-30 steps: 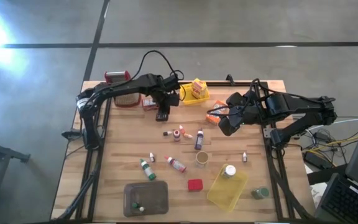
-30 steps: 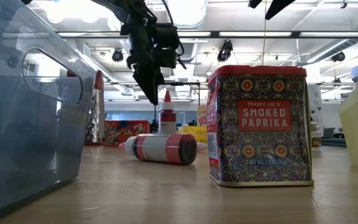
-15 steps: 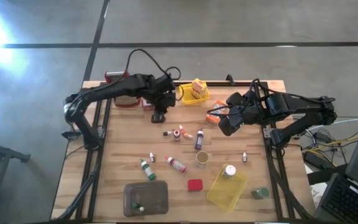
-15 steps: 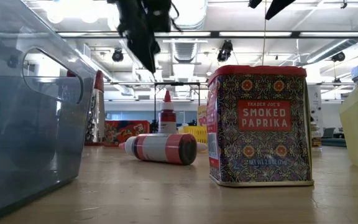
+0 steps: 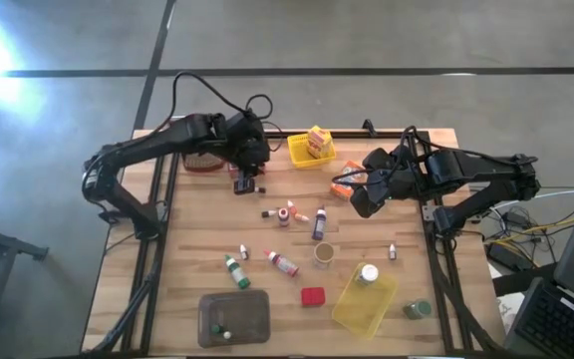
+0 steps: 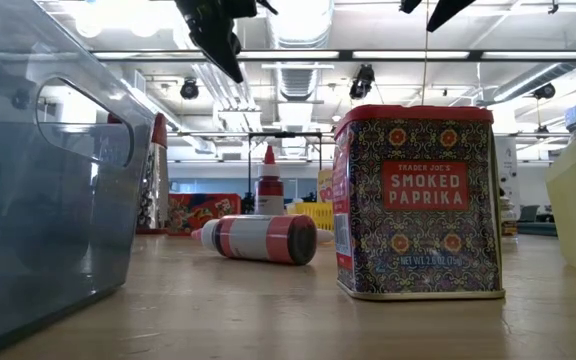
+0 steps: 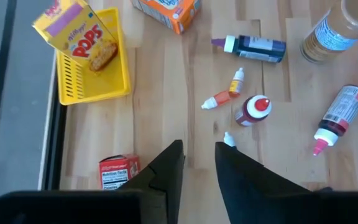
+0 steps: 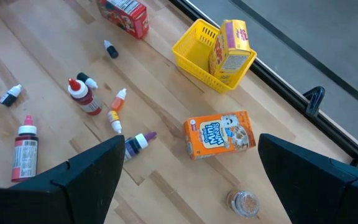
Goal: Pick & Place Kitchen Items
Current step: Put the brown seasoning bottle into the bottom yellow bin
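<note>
The kitchen items lie scattered on the wooden table: tiny bottles (image 5: 284, 214) at its middle, an orange box (image 8: 219, 134), a small red box (image 7: 120, 171), a red tin (image 6: 418, 200) and a red bottle lying on its side (image 6: 258, 238). A yellow cereal box (image 7: 73, 31) stands in a yellow basket (image 7: 114, 81) at the far edge. My left gripper (image 7: 199, 146) hangs above the table near the red box, fingers a narrow gap apart with nothing between them. My right gripper (image 8: 191, 186) hangs wide open above the orange box (image 5: 345, 184).
A grater (image 5: 189, 140) stands at the far left, partly under my left arm. At the near edge are a grey tray (image 5: 234, 317), a second yellow basket (image 5: 364, 304) holding a white-capped bottle (image 5: 369, 272), and a green jar (image 5: 417, 309). A brown jar (image 5: 323, 254) stands mid-table.
My left gripper has risen and drawn back toward the table's left edge, tipping more steeply downward. In the low view it has climbed almost out of the picture. My right arm has kept still, and no item has moved.
</note>
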Controlling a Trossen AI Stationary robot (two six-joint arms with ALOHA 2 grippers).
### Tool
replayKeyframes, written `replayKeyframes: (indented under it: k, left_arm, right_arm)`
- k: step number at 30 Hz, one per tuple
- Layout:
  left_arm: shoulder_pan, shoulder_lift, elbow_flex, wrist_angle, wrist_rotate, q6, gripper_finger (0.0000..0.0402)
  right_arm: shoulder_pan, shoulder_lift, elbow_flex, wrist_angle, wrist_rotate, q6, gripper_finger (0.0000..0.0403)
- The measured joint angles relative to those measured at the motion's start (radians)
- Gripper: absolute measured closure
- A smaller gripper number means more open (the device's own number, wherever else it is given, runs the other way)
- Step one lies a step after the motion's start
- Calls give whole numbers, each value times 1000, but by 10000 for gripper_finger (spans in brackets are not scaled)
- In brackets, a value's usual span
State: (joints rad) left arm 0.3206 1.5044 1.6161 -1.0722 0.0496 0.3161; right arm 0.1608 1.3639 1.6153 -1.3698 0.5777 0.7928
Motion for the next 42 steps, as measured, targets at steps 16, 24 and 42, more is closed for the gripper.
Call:
replayKeyframes:
  k: [16,24,42]
  left_arm:
    - [0,-2,-1,1,0,0,302]
    - [0,-2,-1,2,0,1,301]
    - [0,-2,-1,9,1,23,303]
  right_arm:
    - [0,0,0,-29,1,-1051,39]
    - [-2,0,0,-8,16,-1812,39]
    - [-2,11,0,77,19,-2109,39]
